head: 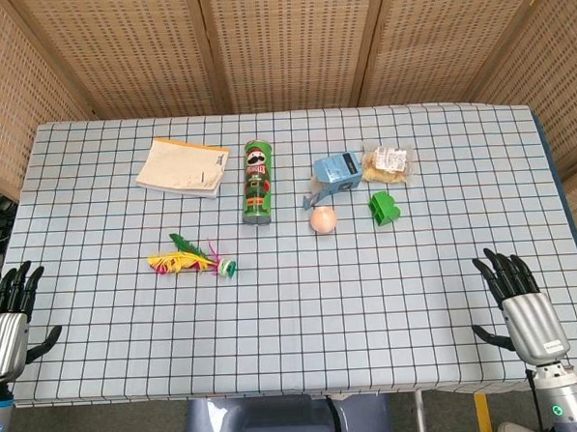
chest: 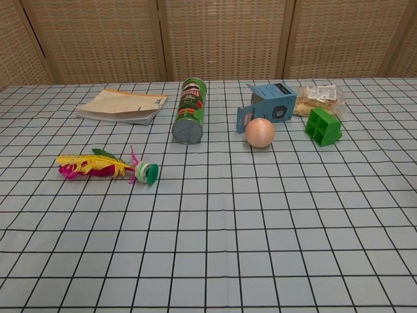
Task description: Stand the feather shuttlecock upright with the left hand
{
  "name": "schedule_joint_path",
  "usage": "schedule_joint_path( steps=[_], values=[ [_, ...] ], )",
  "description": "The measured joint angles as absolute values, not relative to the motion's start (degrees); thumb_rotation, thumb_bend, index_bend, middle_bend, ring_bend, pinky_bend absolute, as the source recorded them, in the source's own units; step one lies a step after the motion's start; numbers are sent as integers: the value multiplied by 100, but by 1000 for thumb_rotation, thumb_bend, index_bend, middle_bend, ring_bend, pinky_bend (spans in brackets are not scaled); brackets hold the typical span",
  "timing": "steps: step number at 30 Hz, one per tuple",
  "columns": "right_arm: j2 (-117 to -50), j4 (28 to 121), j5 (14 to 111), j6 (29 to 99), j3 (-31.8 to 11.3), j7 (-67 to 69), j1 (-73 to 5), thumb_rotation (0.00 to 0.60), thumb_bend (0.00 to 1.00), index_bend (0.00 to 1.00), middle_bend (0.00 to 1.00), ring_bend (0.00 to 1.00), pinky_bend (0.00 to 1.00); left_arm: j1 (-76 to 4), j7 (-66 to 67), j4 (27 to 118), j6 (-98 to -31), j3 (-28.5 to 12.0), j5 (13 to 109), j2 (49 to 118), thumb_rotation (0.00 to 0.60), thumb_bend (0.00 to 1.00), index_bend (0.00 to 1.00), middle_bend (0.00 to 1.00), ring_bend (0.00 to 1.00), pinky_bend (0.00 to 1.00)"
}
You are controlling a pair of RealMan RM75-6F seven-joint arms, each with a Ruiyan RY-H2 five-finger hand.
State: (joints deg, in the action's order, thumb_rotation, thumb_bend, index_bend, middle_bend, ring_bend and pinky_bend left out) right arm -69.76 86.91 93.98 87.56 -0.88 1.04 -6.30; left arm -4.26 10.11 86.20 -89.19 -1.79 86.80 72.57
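Woven wicker screens close off the far side of a table (head: 304, 322) covered in a pale blue checked cloth. Nothing of the task looks done yet, as far as these views show: the feather shuttlecock (head: 191, 260) lies flat on its side, untouched, well to the right of the left hand's fingertips (head: 19, 278). The left hand (head: 6, 323) hangs at the near left table edge, fingers spread and holding nothing. The right hand (head: 517, 296) sits at the near right edge, fingers likewise apart and empty, far from the shuttlecock. Neither hand shows in the chest view.

The shuttlecock's long axis runs roughly across the table, left to right, nearly level with the near edge. Its green and white base (chest: 147, 173) points right, away from the left hand's fingers; its yellow, pink and green feathers (chest: 91, 165) trail toward the left side.

What remains, I judge, is everything: reaching over, gripping, turning the base down and setting it upright.

Farther off, well past the fingers, lie a notebook (head: 182, 167), a green can on its side (head: 257, 182), a blue carton (head: 337, 173), a peach-coloured ball (head: 323, 219), a green block (head: 384, 208) and a snack packet (head: 388, 163).
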Motion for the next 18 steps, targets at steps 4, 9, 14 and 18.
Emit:
schedule_joint_path(
  steps=[4, 9, 14, 18],
  values=[
    [-6980, 8672, 9391, 8748, -87, 116, -628, 600, 63, 46, 0, 0, 0, -444, 1023, 8591, -8887, -208, 8660, 7283, 600, 242, 21, 0, 0, 0],
    [-6965, 8695, 9408, 8772, -81, 135, -617, 600, 63, 54, 0, 0, 2, -448, 994, 8599, -8864, -212, 8662, 7285, 600, 244, 29, 0, 0, 0],
    [-6931, 8753, 9401, 8818, -97, 152, -599, 600, 63, 59, 0, 0, 2, -465, 1051, 8603, -8846, -209, 8694, 7301, 600, 245, 37, 0, 0, 0],
    [-6916, 8764, 9405, 8843, -104, 173, -587, 600, 63, 63, 0, 0, 4, -466, 1038, 8578, -8848, -205, 8716, 7330, 600, 251, 48, 0, 0, 0]
  ],
)
